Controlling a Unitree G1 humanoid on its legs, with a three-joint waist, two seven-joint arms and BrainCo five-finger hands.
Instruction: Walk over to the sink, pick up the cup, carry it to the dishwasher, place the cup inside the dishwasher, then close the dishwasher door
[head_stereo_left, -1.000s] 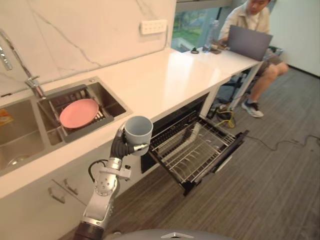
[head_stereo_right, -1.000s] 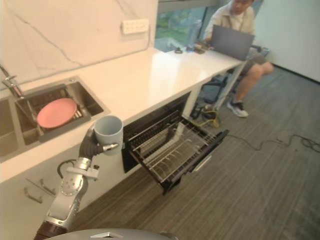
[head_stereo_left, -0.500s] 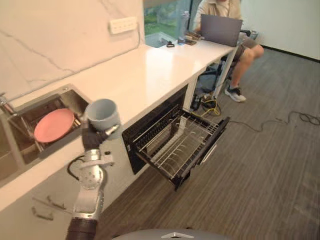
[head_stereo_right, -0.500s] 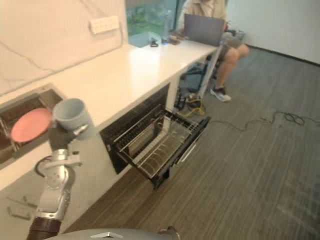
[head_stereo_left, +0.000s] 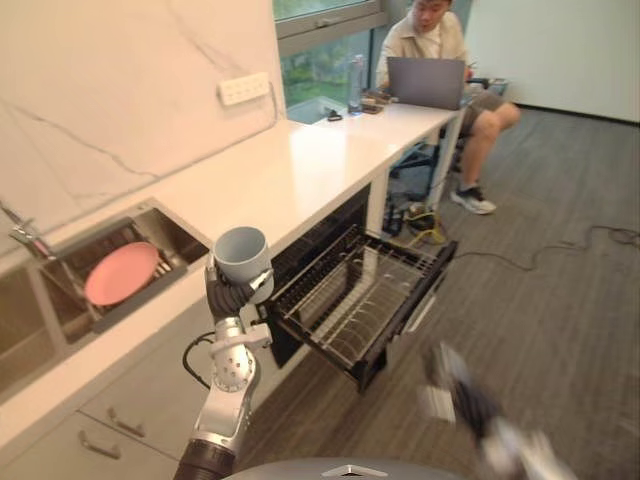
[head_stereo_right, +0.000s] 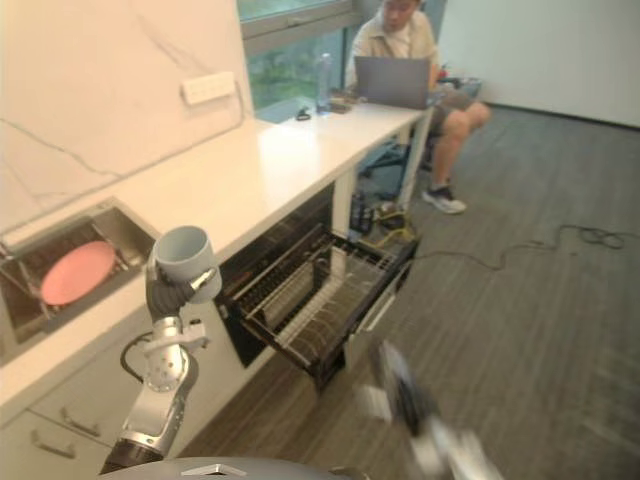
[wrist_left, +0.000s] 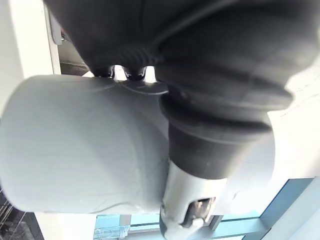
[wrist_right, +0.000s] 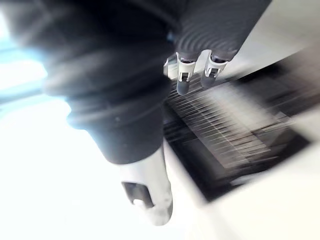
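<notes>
You have the white table (head_stereo_left: 300, 170) running from lower left to upper middle of the frame. Under it the dishwasher (head_stereo_left: 330, 232) stands open, its wire rack (head_stereo_left: 365, 295) pulled out at centre. A person (head_stereo_left: 430, 40) sits at upper right. The sink (head_stereo_left: 180, 240) at left holds 1 pink plate (head_stereo_left: 122, 273). Your left robot hand (head_stereo_left: 228, 297) is clamped round the upright grey cup (head_stereo_left: 243, 255), just left of the rack. Your right robot hand (head_stereo_left: 450, 385) blurs at lower right; it is open and empty.
</notes>
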